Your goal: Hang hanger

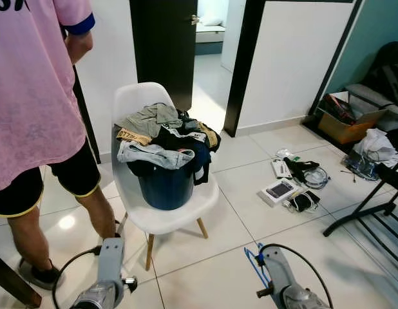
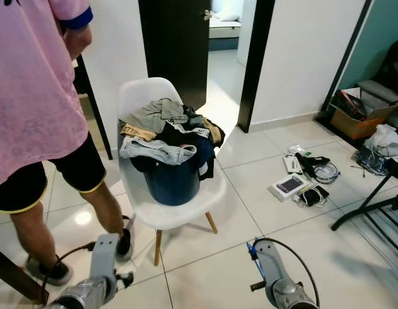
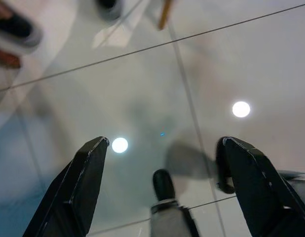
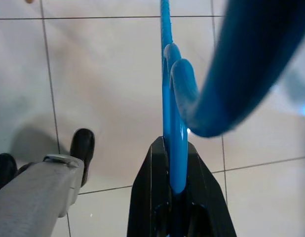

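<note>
A blue plastic hanger (image 4: pixel 171 113) is pinched between the two black fingers of my right gripper (image 4: pixel 168 148), which is shut on it above the tiled floor. Its curved hook (image 4: pixel 241 64) looms close and blurred. In the left eye view a bit of the blue hanger (image 1: pixel 252 259) sticks out beside my right arm (image 1: pixel 276 270) at the bottom. My left gripper (image 3: pixel 162 143) is open with nothing between its fingers, pointing at the bare floor. A black clothes rack (image 1: pixel 373 212) stands at the right edge.
A white chair (image 1: pixel 161 215) straight ahead carries a dark blue bucket (image 1: pixel 165 187) heaped with clothes (image 1: pixel 163 132). A person in a pink shirt (image 1: pixel 31 90) stands at the left. Boxes and cables (image 1: pixel 292 187) litter the floor to the right. A cardboard box (image 1: pixel 344 125) sits by the wall.
</note>
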